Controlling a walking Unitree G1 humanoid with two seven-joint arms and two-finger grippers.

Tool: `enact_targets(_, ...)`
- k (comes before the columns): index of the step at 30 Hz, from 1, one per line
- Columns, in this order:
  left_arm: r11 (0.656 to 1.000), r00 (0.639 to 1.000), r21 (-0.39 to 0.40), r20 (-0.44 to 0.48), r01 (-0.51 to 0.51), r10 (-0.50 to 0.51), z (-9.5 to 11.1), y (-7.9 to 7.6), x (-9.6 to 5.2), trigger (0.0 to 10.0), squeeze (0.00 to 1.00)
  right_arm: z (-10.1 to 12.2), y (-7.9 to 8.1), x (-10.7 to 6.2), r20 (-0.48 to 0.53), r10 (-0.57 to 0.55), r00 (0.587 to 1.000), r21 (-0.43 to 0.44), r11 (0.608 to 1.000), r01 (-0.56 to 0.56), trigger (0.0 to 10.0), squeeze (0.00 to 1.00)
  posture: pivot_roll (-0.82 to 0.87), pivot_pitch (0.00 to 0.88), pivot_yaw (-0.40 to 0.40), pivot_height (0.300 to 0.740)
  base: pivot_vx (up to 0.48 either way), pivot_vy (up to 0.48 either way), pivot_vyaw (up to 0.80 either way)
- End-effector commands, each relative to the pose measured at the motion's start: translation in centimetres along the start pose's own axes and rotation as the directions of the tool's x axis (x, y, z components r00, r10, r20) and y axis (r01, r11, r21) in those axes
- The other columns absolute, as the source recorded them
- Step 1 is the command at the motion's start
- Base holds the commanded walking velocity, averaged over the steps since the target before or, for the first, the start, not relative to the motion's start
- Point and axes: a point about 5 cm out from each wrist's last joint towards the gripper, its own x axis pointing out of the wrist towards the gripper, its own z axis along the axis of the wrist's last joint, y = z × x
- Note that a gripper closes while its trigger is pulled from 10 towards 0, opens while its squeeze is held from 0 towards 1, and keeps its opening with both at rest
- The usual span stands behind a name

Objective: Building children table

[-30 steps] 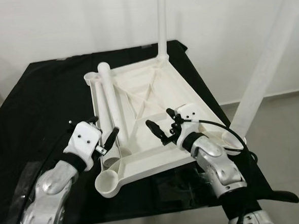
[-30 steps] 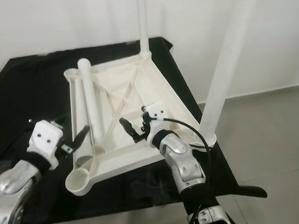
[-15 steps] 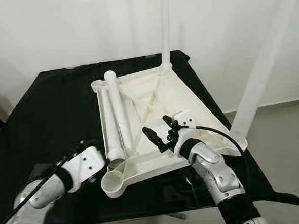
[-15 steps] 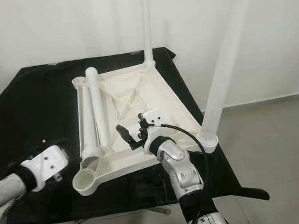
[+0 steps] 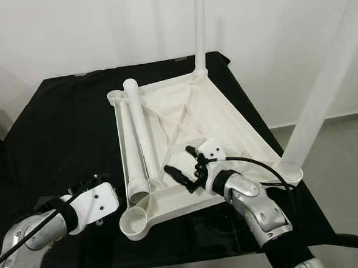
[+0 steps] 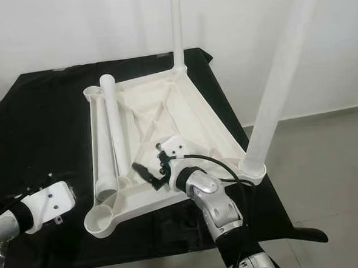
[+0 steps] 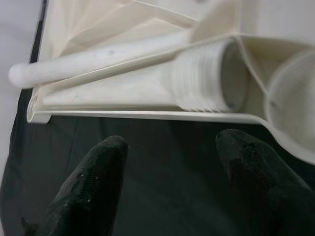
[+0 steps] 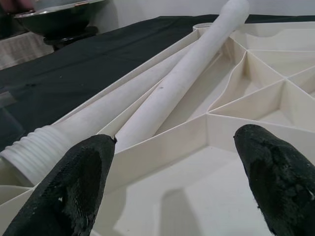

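Two wide-spread grippers, left (image 7: 172,187) and right (image 8: 172,182), over black-clothed table (image 5: 57,129), white wall (image 5: 69,31) behind.

White tabletop (image 5: 220,116) and white legs (image 5: 137,133) beside the black-fingered right gripper (image 5: 184,170); black cloth (image 5: 63,135) under the left gripper (image 7: 172,162); grey floor (image 5: 346,178) beyond.

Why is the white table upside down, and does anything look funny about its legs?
The tabletop lies upside down on the black table. Only two legs stand up in its corner sockets. Two more loose legs lie flat inside it, and the near-left socket is empty. Nothing looks broken.
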Motion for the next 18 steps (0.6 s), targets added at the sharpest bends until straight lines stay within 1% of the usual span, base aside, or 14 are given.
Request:
enact_targets(1, 0.998, 0.998, 0.055, -0.039, 0.044, -0.041, -0.5, -0.4, 0.2, 10.0, 0.00, 0.0, 0.3, 0.0, -0.008, 0.009, 1.000, -0.004, 1.000, -0.009, 10.0, 0.00, -0.05, 0.070, 0.076, 0.740, 0.000, 0.000, 0.00)
enact_targets(3, 0.997, 0.998, 0.071, -0.050, 0.044, -0.040, -0.7, -0.4, 0.3, 10.0, 0.00, 0.0, 0.3, 0.1, -0.009, 0.008, 1.000, -0.004, 1.000, -0.008, 10.0, 0.00, -0.05, 0.070, 0.077, 0.740, 0.000, 0.000, 0.00)
enact_targets(7, 0.996, 0.998, 0.078, -0.055, 0.043, -0.039, -0.8, -0.5, 0.6, 10.0, 0.00, 0.0, 0.3, 0.1, -0.010, 0.008, 1.000, -0.004, 1.000, -0.008, 10.0, 0.00, -0.05, 0.069, 0.081, 0.740, 0.000, 0.000, 0.00)
enact_targets(8, 0.996, 0.998, 0.079, -0.050, 0.038, -0.034, -0.6, -0.6, 1.0, 10.0, 0.00, 0.0, 0.3, 0.0, -0.012, 0.009, 1.000, -0.007, 1.000, -0.009, 10.0, 0.00, -0.05, 0.068, 0.081, 0.740, 0.000, 0.000, 0.00)
enact_targets(9, 0.996, 0.998, 0.079, -0.050, 0.038, -0.034, -0.6, -0.6, 1.0, 10.0, 0.00, 0.0, 0.3, 0.0, -0.012, 0.009, 1.000, -0.007, 1.000, -0.009, 10.0, 0.00, -0.05, 0.068, 0.081, 0.740, 0.000, 0.000, 0.00)
enact_targets(11, 0.997, 0.999, 0.073, -0.033, 0.034, -0.032, -0.1, -0.9, 1.7, 10.0, 0.00, 0.0, 0.4, 0.1, -0.014, 0.012, 1.000, -0.015, 1.000, -0.012, 10.0, 0.00, -0.05, 0.063, 0.084, 0.740, 0.000, 0.000, 0.00)
enact_targets(15, 0.996, 0.999, 0.075, -0.028, 0.038, -0.036, 0.0, -1.0, 2.0, 10.0, 0.00, 0.0, 0.5, 0.1, -0.014, 0.016, 1.000, -0.023, 1.000, -0.017, 10.0, 0.00, -0.05, 0.059, 0.084, 0.740, 0.000, 0.000, 0.00)
enact_targets(16, 0.992, 0.997, 0.109, -0.036, 0.066, -0.062, 0.0, -1.0, 2.3, 10.0, 0.00, 0.4, 0.8, 0.3, -0.013, 0.035, 0.999, -0.085, 0.996, -0.036, 10.0, 0.00, -0.04, 0.052, 0.085, 0.740, 0.000, 0.000, 0.00)
enact_targets(17, 0.992, 0.997, 0.109, -0.036, 0.066, -0.062, 0.0, -1.0, 2.3, 10.0, 0.00, 0.4, 0.8, 0.3, -0.013, 0.035, 0.999, -0.085, 0.996, -0.036, 10.0, 0.00, -0.04, 0.052, 0.085, 0.740, 0.000, 0.000, 0.00)
enact_targets(18, 0.989, 0.997, 0.126, -0.045, 0.076, -0.070, -0.1, -1.0, 2.4, 10.0, 0.00, 0.7, 0.9, 0.4, -0.015, 0.050, 0.999, -0.132, 0.990, -0.052, 10.0, 0.00, -0.04, 0.052, 0.086, 0.740, 0.000, 0.000, 0.00)
